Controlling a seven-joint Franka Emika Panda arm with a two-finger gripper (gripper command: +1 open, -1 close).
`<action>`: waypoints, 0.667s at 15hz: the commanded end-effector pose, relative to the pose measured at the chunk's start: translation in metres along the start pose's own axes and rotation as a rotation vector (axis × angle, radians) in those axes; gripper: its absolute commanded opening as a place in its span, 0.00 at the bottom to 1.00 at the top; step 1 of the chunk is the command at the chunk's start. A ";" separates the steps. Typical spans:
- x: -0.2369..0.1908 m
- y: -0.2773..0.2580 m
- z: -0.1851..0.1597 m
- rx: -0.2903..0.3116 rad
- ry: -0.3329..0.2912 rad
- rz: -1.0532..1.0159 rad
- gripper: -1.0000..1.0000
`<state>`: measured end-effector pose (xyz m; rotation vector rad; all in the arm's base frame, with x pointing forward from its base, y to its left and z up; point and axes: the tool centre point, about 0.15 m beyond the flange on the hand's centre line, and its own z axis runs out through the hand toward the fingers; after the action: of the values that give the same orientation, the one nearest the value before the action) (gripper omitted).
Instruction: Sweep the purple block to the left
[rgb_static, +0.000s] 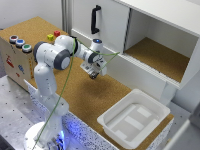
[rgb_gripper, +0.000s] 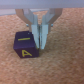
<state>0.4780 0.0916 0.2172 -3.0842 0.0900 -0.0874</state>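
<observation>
The purple block (rgb_gripper: 25, 46) has yellow letters on its faces and sits on the cork tabletop (rgb_gripper: 60, 65). In the wrist view my gripper (rgb_gripper: 40, 44) is low over the cork, with its fingers (rgb_gripper: 34, 31) close together and empty. The fingertips rest right beside one side of the block, and look to be touching it. In the exterior view the gripper (rgb_static: 93, 75) hangs over the middle of the cork table in front of the white cabinet. The block is hidden under it there.
A white plastic tray (rgb_static: 134, 117) stands near the table's front corner at the exterior view's right. A white cabinet with a black handle (rgb_static: 95, 20) and an open compartment (rgb_static: 160, 55) lines the back. A button box (rgb_static: 17, 45), a yellow cube (rgb_static: 50, 37) and a red cube (rgb_static: 56, 33) are at the exterior view's left.
</observation>
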 end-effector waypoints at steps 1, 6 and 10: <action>0.009 -0.050 0.020 0.049 -0.023 -0.039 0.00; 0.010 -0.063 0.008 0.044 0.010 -0.048 0.00; 0.012 -0.045 -0.060 -0.152 0.090 -0.042 1.00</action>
<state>0.4880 0.1435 0.2193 -3.0459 0.0051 -0.1577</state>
